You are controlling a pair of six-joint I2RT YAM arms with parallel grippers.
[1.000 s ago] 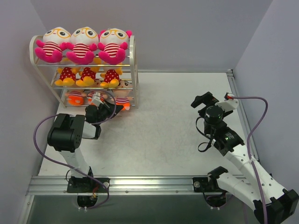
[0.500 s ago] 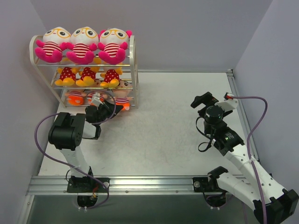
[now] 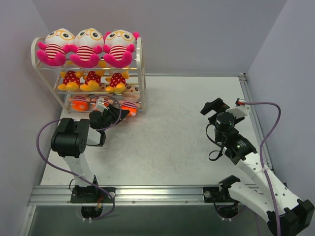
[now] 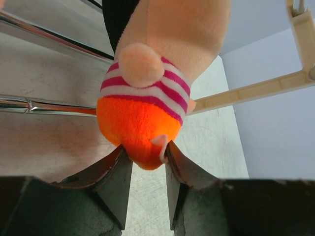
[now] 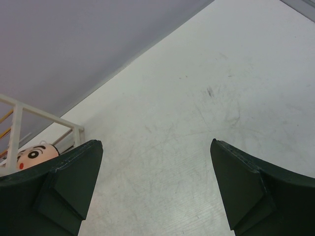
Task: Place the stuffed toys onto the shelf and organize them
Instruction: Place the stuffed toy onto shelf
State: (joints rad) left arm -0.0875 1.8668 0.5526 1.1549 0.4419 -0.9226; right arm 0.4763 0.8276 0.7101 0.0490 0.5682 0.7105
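**A:** What differs from a second ago?

**B:** Little, and all of it on the left. The left hand is at the bottom tier of the shelf. The peach-faced toy at the right end of that tier now lies tucked further in. Seen from above, its orange pants are closer under its head than before. The right arm has not shifted.

**A:** Is the left hand grasping that toy?

**B:** Its fingers stand a little apart, one on each side of the orange pants, with the tips against the plush. I cannot tell whether they pinch or have let go. The toy rests on the rods.

**A:** And the right hand?

**B:** The right hand is released, its fingers spread wide with nothing between them. It hangs above the bench, well apart from the shelf.

**A:** Where are the other toys?

**B:** Three pink toys sit in a row on the top tier. Three yellow-orange toys sit on the middle one.

**A:** What is hard to make out?

**B:** From above, the left hand covers the middle of the bottom tier, so whatever sits there is mostly hidden. The left-end toy shows mainly its orange. The left wrist view cuts off the peach-faced toy's face at the top edge. The right wrist view catches one peach face at its left edge beside a corner of the shelf, and I cannot tell which toy it belongs to.
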